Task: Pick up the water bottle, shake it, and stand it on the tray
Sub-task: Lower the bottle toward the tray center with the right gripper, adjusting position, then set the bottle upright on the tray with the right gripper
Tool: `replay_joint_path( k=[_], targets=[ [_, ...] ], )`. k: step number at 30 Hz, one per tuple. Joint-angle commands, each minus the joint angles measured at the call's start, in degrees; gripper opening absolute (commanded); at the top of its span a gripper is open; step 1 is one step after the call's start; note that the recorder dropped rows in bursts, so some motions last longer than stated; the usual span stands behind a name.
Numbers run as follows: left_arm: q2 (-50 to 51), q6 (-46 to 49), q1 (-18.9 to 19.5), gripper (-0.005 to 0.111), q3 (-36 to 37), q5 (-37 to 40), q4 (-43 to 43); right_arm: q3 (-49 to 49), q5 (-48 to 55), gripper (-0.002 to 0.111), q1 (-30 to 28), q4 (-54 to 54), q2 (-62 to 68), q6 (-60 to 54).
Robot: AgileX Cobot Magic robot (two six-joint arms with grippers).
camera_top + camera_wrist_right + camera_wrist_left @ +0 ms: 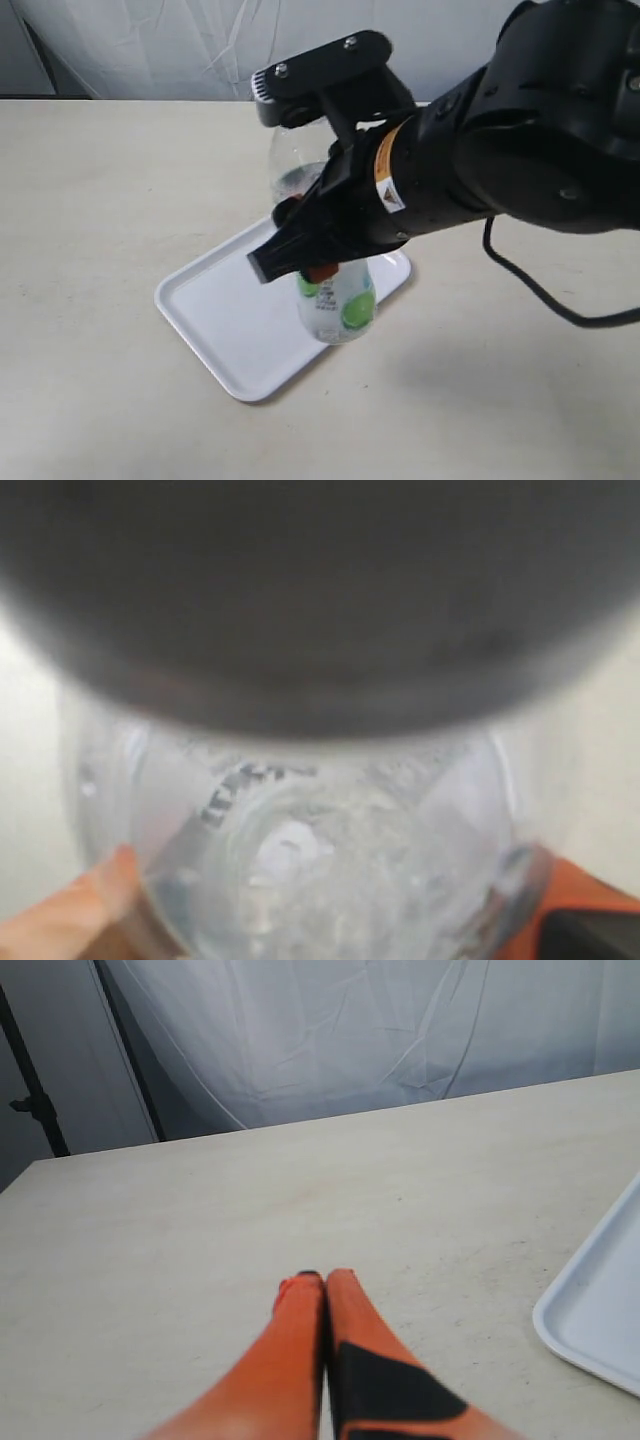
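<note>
My right gripper point(318, 268) is shut on the water bottle point(345, 305) and holds it in the air over the right part of the white tray point(215, 320). The bottle is tilted steeply: its labelled end with green marks points down at the tray, and its clear end point(293, 165) points up and back. I cannot make out the cap. In the right wrist view the clear bottle point(310, 860) fills the space between the orange fingers point(85, 905) of the right gripper point(320, 910). The left gripper point(322, 1280) is shut and empty, well above bare table, with the tray's corner point(600, 1320) beside it.
A beige table point(90, 200) carries the tray, with a white cloth backdrop point(150, 45) behind it. The right arm's black cable point(530, 285) hangs over the table to the right of the tray. The left arm does not show in the exterior view.
</note>
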Motion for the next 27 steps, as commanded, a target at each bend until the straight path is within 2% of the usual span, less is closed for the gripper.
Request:
replay_joint_path(
  k=[1, 3, 7, 9, 11, 13, 14, 15, 18, 22, 27],
  targets=[
    [-0.26, -0.08, -0.02, 0.000, 0.21, -0.77, -0.08, -0.94, -1.40, -0.001, 0.80, -6.31, -1.41, 7.88],
    [-0.26, -0.08, -0.02, 0.000, 0.21, -0.77, -0.08, -0.46, -1.30, -0.001, 2.67, -10.45, -3.07, 14.00],
    [-0.26, 0.04, -0.02, 0.000, 0.21, -0.77, 0.14, 5.34, 1.24, -0.001, 3.96, -10.27, -0.41, 13.58],
    [-0.26, 0.04, -0.02, 0.000, 0.21, -0.77, 0.14, 3.71, 1.86, -0.001, 5.47, -9.93, -3.62, 12.06],
    [-0.26, -0.12, -0.02, 0.000, 0.21, -0.77, 0.12, 2.07, -4.58, -0.001, 7.08, -13.82, -8.84, 12.49],
    [-0.26, -0.12, -0.02, 0.000, 0.21, -0.77, 0.12, 3.33, -7.71, -0.001, 5.25, -26.99, -10.22, 22.10],
    [-0.26, -0.12, -0.02, 0.000, 0.21, -0.77, 0.12, 5.38, -8.53, -0.001, 2.81, -32.64, -9.52, 30.70],
    [-0.26, -0.11, -0.02, 0.000, 0.21, -0.77, 0.30, 6.74, -11.69, -0.001, 0.97, -34.99, -8.88, 33.29],
    [-0.26, -0.11, -0.02, 0.000, 0.21, -0.77, 0.30, 11.04, -36.58, -0.001, -6.52, -39.18, -4.52, 34.61],
    [-0.26, -0.11, -0.02, 0.000, 0.21, -0.77, 0.30, 11.04, -37.09, -0.001, -9.61, -41.04, 0.07, 33.95],
    [-0.26, -0.11, -0.02, 0.000, 0.21, -0.77, 0.30, 10.69, -37.50, -0.001, -10.19, -46.32, 5.33, 33.95]
  ],
)
